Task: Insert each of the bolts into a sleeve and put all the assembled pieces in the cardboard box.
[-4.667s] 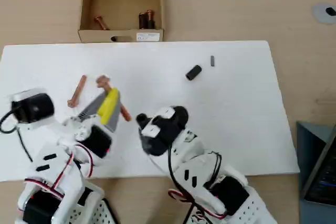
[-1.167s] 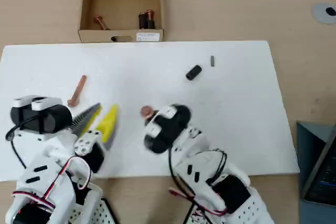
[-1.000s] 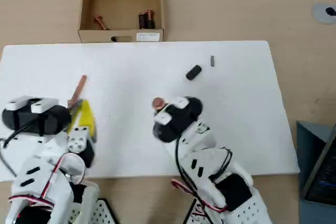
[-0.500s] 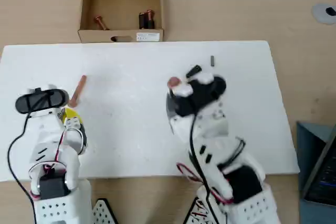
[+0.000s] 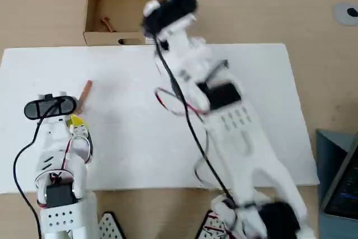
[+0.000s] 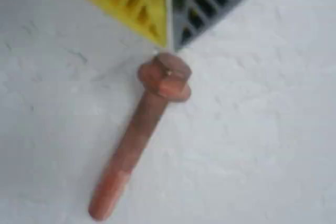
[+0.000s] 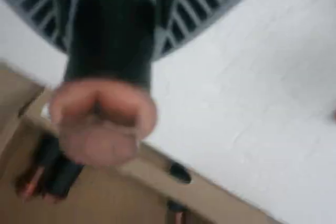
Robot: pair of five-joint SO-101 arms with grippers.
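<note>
hovering near base: left gripper (image 6: 169, 38) pinched closed, empty, tips just beside head of loose bolt (image 6: 139, 140) lying flat on white mat (image 5: 128, 138). farther out: right gripper (image 7: 114, 45) clamped on black sleeve (image 7: 107, 14), fitted bolt (image 7: 102, 121) poking out, above front wall of cardboard box (image 5: 88, 9). step, likely: boxing finished piece. next: clear wall, let go inside; loose bolt needs sleeve.

The copper-coloured hex-head metal bolt (image 6: 142, 140) lies on a white mat (image 6: 262, 140). The left gripper (image 6: 168, 43) has ribbed jaws, one yellow, one grey. There is also a black cylindrical sleeve (image 7: 113, 30), a brown cardboard box (image 5: 106, 38) and a tan desk (image 5: 251, 15).
</note>
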